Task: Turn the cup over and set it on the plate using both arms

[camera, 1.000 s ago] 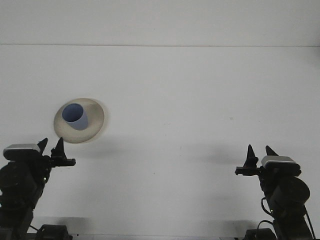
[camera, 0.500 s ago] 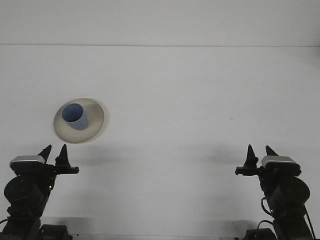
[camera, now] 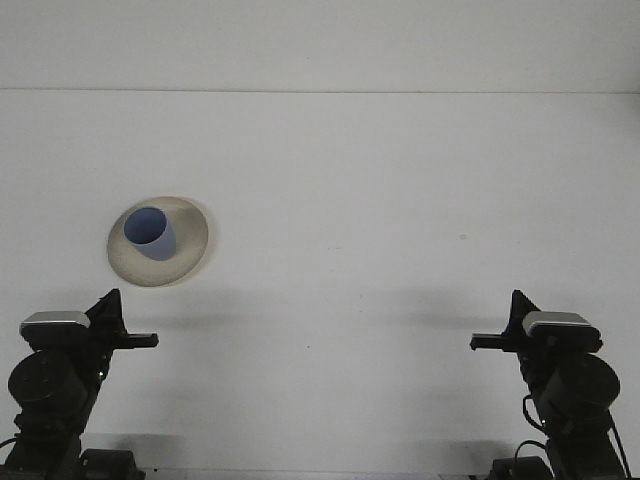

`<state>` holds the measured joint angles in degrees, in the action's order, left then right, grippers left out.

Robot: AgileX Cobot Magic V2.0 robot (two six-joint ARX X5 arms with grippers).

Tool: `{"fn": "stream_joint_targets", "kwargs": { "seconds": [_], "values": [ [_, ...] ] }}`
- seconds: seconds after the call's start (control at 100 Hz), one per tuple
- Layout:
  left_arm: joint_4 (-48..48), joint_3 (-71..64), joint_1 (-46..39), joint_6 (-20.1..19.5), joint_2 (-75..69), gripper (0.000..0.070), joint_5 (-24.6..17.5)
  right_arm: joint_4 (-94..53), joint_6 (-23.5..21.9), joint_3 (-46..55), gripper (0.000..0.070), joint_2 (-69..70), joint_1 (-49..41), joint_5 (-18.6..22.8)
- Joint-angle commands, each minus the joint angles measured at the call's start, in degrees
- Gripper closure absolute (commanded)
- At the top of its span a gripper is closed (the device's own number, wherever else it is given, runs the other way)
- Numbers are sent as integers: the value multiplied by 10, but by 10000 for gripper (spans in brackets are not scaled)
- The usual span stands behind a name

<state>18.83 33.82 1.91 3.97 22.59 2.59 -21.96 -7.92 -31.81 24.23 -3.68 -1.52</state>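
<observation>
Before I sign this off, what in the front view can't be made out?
- Inside of the blue cup: its mouth faces the camera, but the bottom is too small and shadowed to tell if anything is inside.
- Plate behind the cup: partly covered by the cup.
- Left hand and right hand: fingers overlap into one shape each.
- Both arm bases: cut off by the bottom edge.
</observation>
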Motion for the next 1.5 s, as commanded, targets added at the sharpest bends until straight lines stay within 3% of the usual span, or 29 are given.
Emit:
{"fn": "stream_joint_targets", "kwargs": {
  "seconds": [0.0,0.99,1.49],
  "values": [
    [-9,9,0,0,1,688,-3,5,3,0,700,1,0,0],
    [-16,8,0,0,1,688,2,28,3,0,700,1,0,0],
    [-218,-192,0,-5,-127,688,-26,28,3,0,700,1,0,0]
  ]
}}
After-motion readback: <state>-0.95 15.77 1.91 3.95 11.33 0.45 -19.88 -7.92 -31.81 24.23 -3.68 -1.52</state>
